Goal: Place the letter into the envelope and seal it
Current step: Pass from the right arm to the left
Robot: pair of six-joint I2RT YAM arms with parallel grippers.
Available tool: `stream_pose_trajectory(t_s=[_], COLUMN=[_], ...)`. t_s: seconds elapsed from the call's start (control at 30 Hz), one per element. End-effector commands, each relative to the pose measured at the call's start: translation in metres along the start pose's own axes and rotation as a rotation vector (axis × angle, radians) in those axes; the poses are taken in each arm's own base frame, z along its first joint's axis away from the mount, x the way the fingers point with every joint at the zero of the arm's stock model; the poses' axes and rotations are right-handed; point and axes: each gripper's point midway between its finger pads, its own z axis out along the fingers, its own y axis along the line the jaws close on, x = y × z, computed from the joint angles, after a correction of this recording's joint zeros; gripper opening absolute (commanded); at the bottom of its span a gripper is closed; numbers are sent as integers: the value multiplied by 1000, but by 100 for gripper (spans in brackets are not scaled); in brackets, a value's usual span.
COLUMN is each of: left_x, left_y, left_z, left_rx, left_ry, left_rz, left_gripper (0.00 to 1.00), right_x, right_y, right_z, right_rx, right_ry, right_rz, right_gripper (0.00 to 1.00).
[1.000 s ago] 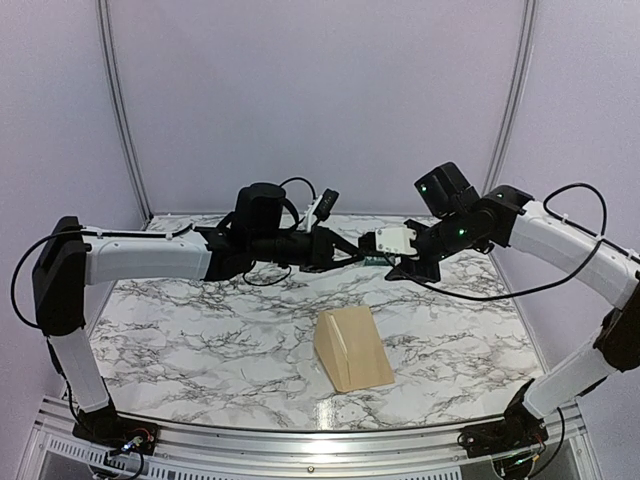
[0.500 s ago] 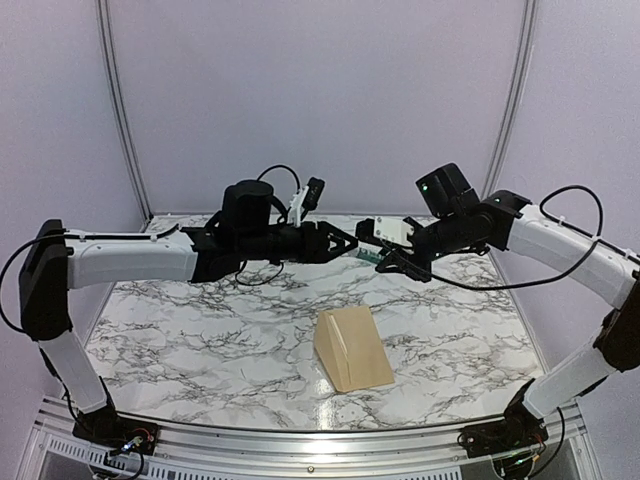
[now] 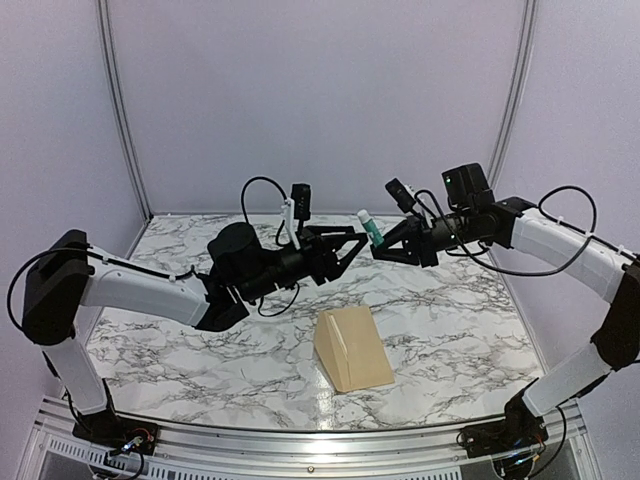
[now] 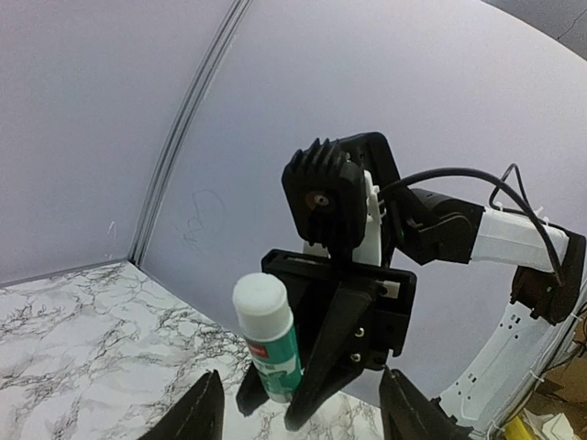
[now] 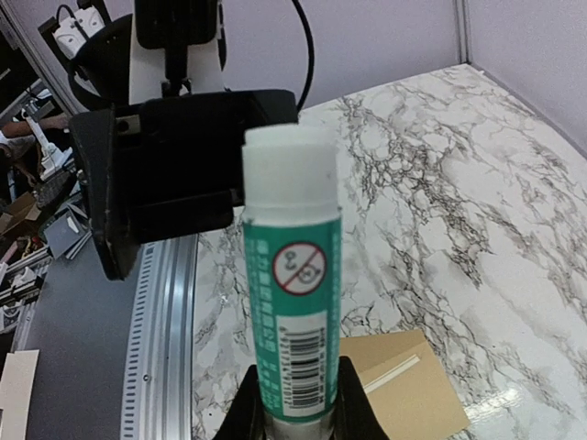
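Sealing seems the step in hand. The right pincer (image 3: 382, 246) clamps a green glue stick (image 3: 371, 229) by its base, white cap aimed up-left at the left pincer (image 3: 345, 252), which is spread wide and empty. Next, that pincer should close squarely on the cap. The envelope (image 3: 352, 347) lies flat on the desk (image 3: 180, 340), lower centre, long axis running roughly bottom to top; no letter shows.

Lab booth: lilac panels (image 3: 320, 100), marble tabletop (image 3: 455, 330)

The envelope (image 3: 352, 347) lies on the white marble table (image 3: 170, 345).
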Motion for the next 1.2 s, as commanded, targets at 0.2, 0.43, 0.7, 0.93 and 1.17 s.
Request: stream_pose_trajectory(t_s=[0.2,0.43,0.7,0.93,1.17], left_x=[-22,-16,-13,-4,3], left_y=[-18,-22,-22,-17,11], left_z=[24,32,39,43,17], left_rx=[101,150,156,133,-69], left_ry=[-142,-139,-136,-88,93], left_rz=[-27,-59,-70,-66,-25], left_gripper=[52,39,32,15,11], right_x=[-20,-20,-20,-19,12], right_y=[35,39,42,39,2], right_z=[-10,-10,-11,-12,-24], right_rx=[-145,-169,-186,-171,55], right_ry=[-96,-108,-116,-117,12], right_rz=[-10,3,12,17,-102], right_gripper=[13,14,15,26,46])
